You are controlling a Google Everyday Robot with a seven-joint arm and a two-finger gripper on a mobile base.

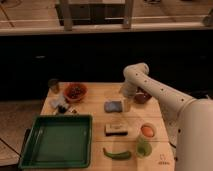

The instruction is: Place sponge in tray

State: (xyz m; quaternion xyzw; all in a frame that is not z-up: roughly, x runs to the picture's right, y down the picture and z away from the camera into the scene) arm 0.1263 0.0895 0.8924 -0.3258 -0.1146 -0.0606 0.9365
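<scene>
Carrying everything is the wooden bench (95,100). The green tray (30,145) sits well apart from the gripper (127,103), off toward the near corner. The white arm (160,92) bends down to the gripper, which hangs low over the bench. The blue-grey sponge (114,106) lies flat just beside it, on the tray's side, outside the tray. Whether the gripper is apart or together, I cannot tell.
</scene>
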